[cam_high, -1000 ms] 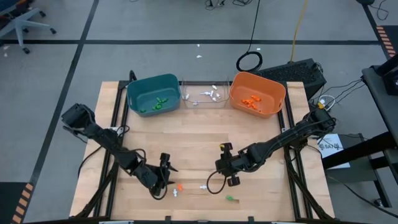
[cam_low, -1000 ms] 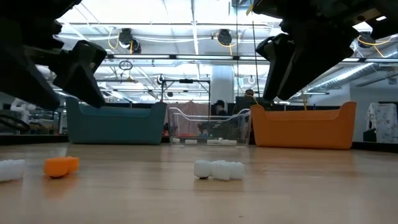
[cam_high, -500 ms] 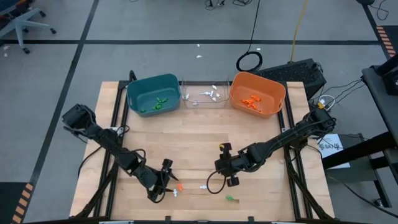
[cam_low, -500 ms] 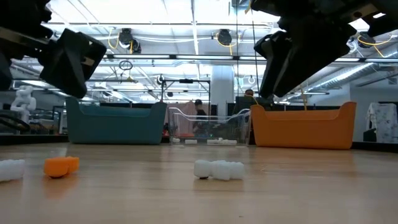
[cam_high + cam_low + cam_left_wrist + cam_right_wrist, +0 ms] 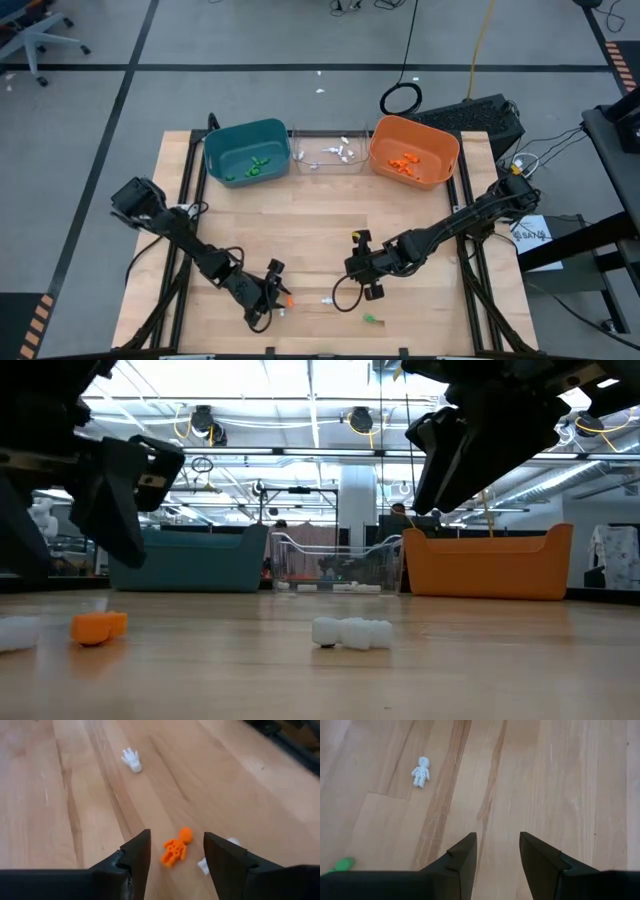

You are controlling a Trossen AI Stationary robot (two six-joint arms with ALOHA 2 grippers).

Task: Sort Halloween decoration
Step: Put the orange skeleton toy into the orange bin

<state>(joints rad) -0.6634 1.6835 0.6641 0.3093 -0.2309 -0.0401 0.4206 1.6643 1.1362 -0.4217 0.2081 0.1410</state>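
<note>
Loose Halloween decoration pieces lie on the wooden table near its front edge: an orange skeleton figure (image 5: 175, 851) (image 5: 289, 300), a white piece (image 5: 281, 311) beside it, a white skeleton (image 5: 420, 771) (image 5: 326, 299) and a green piece (image 5: 370, 319). My left gripper (image 5: 175, 837) (image 5: 279, 291) is open and low over the table, slanting down, its fingers standing on either side of the orange figure without touching it. My right gripper (image 5: 497, 840) (image 5: 355, 270) hangs open above bare wood, right of the white skeleton.
At the table's far edge stand a teal bin (image 5: 247, 150), a clear bin (image 5: 328, 152) and an orange bin (image 5: 413, 152), each with sorted pieces inside. The white skeleton lies beyond the orange figure. Bare wood stretches between bins and arms.
My left gripper has gone down and toward the table's near right, closing in on the orange figure, and has rolled a little. The pieces on the table lie where they were.
</note>
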